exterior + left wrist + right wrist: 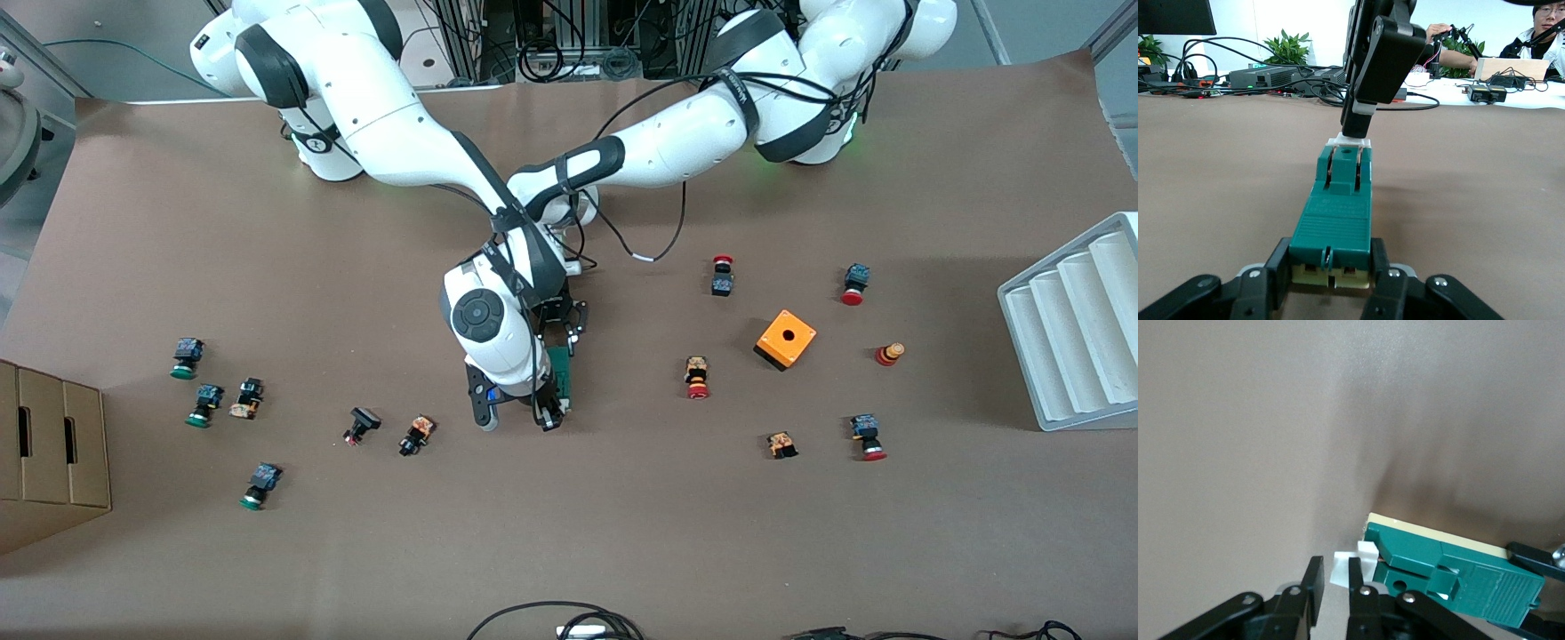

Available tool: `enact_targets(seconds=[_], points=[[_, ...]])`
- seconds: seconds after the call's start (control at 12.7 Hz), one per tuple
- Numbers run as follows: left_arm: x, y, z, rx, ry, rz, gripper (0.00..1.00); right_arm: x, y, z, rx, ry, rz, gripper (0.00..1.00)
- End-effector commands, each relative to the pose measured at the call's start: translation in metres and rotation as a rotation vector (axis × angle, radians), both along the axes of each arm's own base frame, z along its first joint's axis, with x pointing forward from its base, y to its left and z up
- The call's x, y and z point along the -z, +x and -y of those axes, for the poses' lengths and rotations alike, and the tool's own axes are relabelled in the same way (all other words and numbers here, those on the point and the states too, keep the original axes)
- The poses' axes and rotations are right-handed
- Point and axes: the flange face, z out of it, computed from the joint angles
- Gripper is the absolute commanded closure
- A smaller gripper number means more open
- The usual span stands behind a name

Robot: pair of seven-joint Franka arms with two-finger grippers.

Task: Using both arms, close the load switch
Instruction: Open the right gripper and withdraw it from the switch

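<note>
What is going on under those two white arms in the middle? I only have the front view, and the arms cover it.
Observer: The left wrist view shows the left pincer clamped on one end of the green load switch, with a finger on each side.
Operator: And the other arm?
Observer: The right pincer is at the switch's other end, with its tip at the white tab.
Operator: Is it gripping that tab?
Observer: Yes. The right wrist view shows its fingers nearly together with the tab between them.
</note>
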Motion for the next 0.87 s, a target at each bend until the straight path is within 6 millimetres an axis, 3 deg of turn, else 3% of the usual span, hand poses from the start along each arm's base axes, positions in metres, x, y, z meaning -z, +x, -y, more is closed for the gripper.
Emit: enact_targets(seconds=[0.0, 0.24, 0.32, 0.47, 0.55, 0.63, 0.79], points=[[0.005, 0.000, -0.002, -0.002, -0.007, -0.006, 0.47, 0.013, 0.006, -0.001, 0.001, 0.013, 0.004, 0.77], [0.005, 0.000, -0.002, -0.002, -0.006, -0.007, 0.47, 0.006, 0.007, -0.001, 0.002, 0.018, 0.003, 0.72], [0.005, 0.000, -0.002, -0.002, -0.006, -0.007, 0.47, -0.012, 0.010, 0.001, 0.006, 0.039, -0.003, 0.54], [0.005, 0.000, -0.002, -0.001, -0.006, -0.007, 0.47, -0.039, 0.014, 0.008, 0.007, 0.080, -0.053, 0.06], [0.009, -0.002, -0.003, 0.000, -0.003, -0.011, 0.47, -0.061, 0.020, 0.020, -0.015, 0.088, -0.051, 0.00], [0.009, -0.002, -0.003, 0.000, -0.003, -0.011, 0.47, -0.087, 0.023, 0.033, -0.095, 0.092, -0.044, 0.00], [0.008, 0.000, -0.003, -0.001, 0.002, -0.009, 0.47, -0.120, 0.023, 0.054, -0.205, 0.087, -0.040, 0.00]])
